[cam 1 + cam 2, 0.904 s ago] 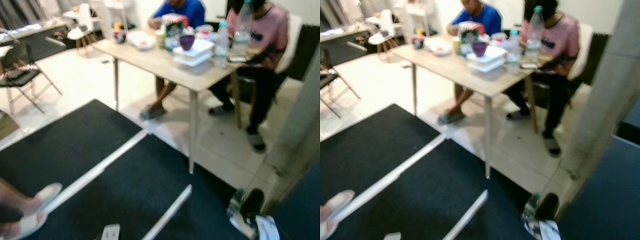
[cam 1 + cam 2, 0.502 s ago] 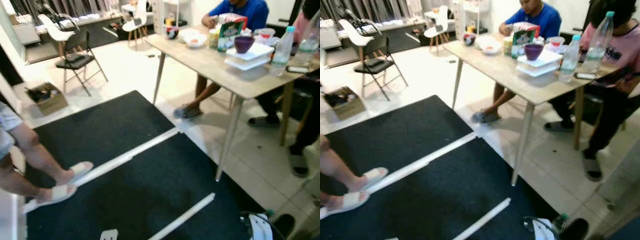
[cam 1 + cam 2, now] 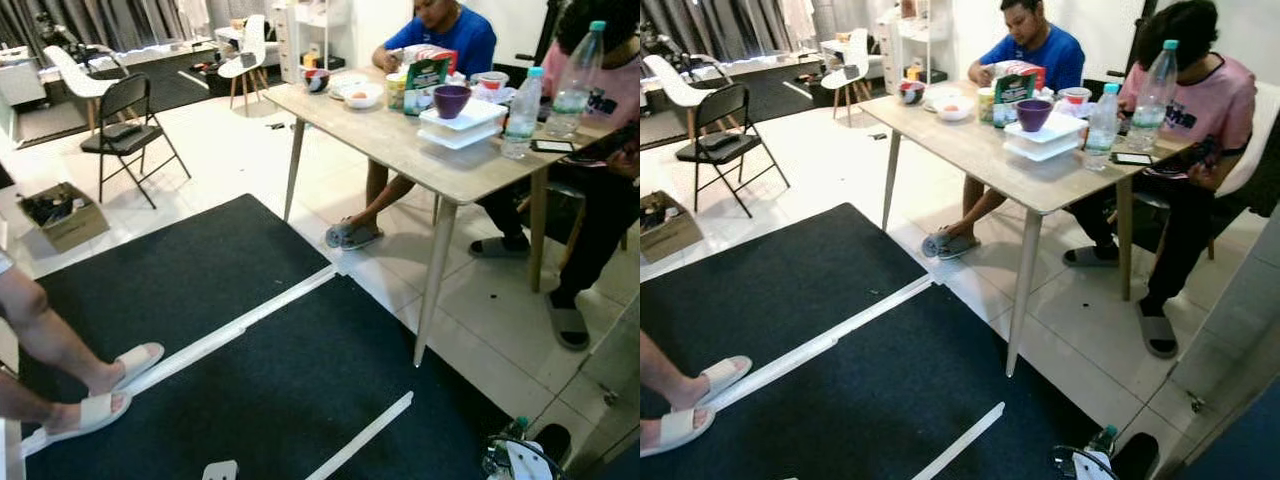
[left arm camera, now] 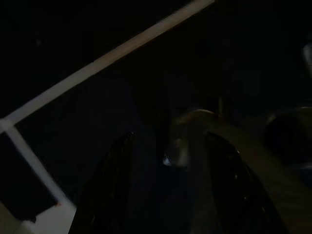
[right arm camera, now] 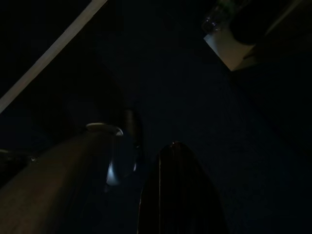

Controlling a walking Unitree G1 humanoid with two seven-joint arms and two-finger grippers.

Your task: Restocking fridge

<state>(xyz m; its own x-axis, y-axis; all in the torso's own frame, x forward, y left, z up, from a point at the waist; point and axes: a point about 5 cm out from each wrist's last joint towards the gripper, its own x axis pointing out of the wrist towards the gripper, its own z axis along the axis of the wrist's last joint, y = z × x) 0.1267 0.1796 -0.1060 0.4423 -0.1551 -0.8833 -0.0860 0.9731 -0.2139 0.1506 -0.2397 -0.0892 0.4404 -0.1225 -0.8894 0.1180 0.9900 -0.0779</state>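
Across the upper right of the frame, a pale wooden table (image 3: 400, 135) on tapered legs; dark matte mats (image 3: 200, 270) below. Left claw's state: open; right claw's: closed.

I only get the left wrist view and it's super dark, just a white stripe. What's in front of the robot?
Observer: A long wooden table stands ahead to the right, with two people sitting at its far side.
Operator: Is there food on it?
Observer: There is a purple bowl on stacked white containers, with a water bottle beside them.
Operator: What's my white stripe?
Observer: Likely the pale strip between the black floor mats. Someone's sandalled feet stand on it at the robot's left.
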